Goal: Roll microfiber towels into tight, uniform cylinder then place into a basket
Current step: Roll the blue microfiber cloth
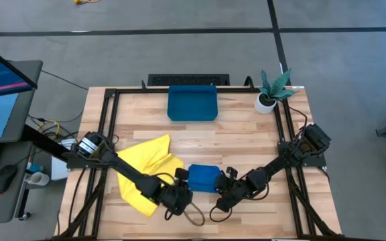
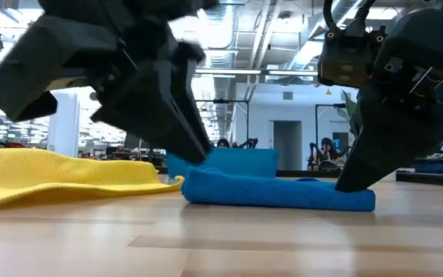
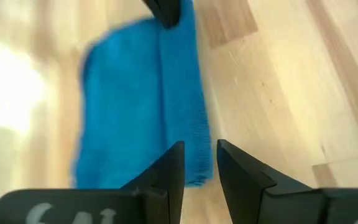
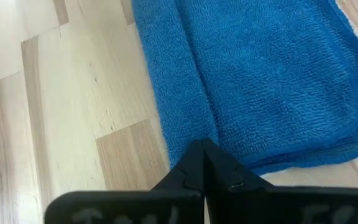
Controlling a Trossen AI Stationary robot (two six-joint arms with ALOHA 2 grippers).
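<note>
The blue towel [image 1: 205,178] lies folded into a thick flat strip on the wood table [image 1: 246,140], between my two grippers. My left gripper [image 3: 201,158] is open a narrow gap and hovers at the strip's left end [image 2: 194,181]. My right gripper [image 4: 202,146] is shut at the strip's right end. The yellow towel [image 1: 147,167] lies spread and rumpled on the table under my left arm. The teal basket [image 1: 193,104] stands at the table's far edge. My right gripper is shut at the blue towel's right end [image 4: 225,152], where a fold line meets the edge. It slants down from the table's right side. The fingertips [image 2: 351,181] hide how much cloth lies between them. The towel lies flat on the table. My left gripper: I cannot tell whether its fingertips touch the towel.
A small white pot with a green plant [image 1: 271,90] stands at the far right corner. Black frame rails [image 1: 109,127] run along the table's left and right sides. Bare wood lies between the towels and the basket.
</note>
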